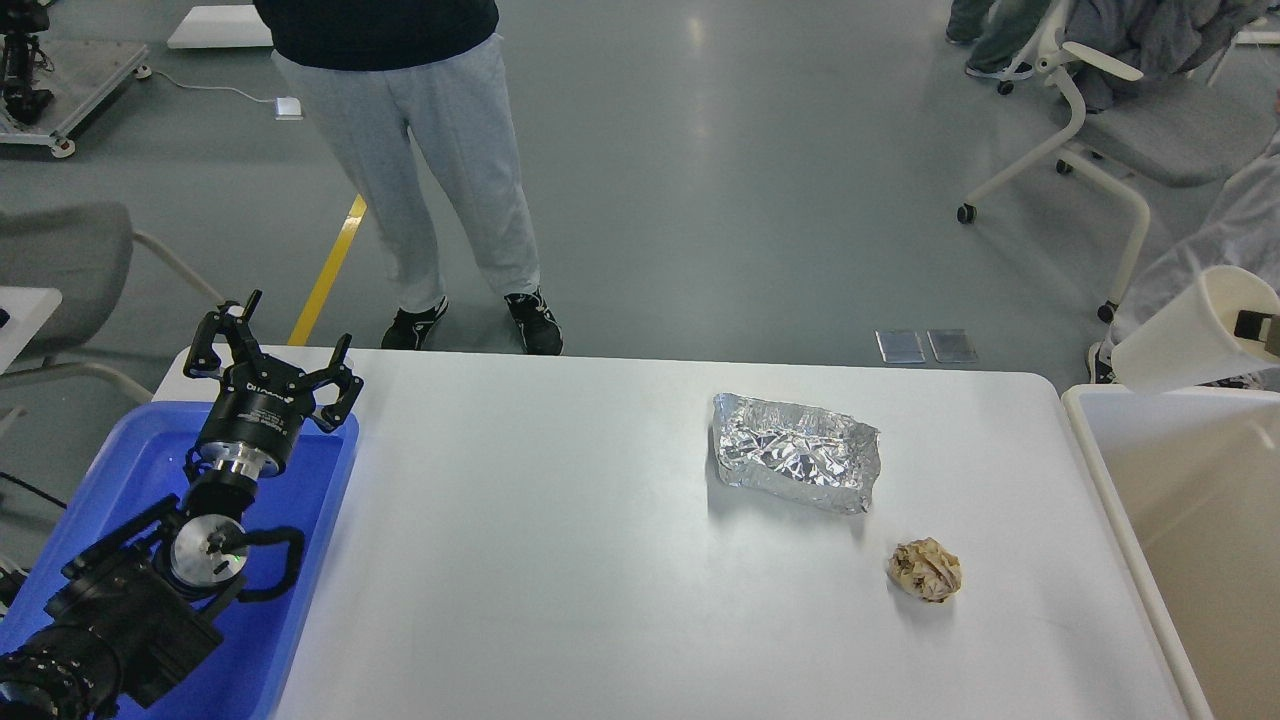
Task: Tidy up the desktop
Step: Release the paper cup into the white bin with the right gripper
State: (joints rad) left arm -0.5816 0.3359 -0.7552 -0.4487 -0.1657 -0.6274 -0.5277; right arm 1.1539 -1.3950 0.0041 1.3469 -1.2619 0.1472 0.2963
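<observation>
The white desktop [560,560] fills the middle of the head view, stretching from the blue tray [300,560] at its left edge to the beige white-rimmed bin [1180,520] on its right. Over the tray's far corner hangs the left gripper [290,350], fingers spread wide apart, nothing between them. Above the bin, at the right edge, a white paper cup [1185,335] tilts with its mouth to the right, a dark part just inside the rim; that is the right gripper, its fingers closed on the cup. On the desktop's right half sits a crumpled foil tray [795,452]. Near it, closer to the robot, lies a small brown paper ball [925,569], apart from the foil.
</observation>
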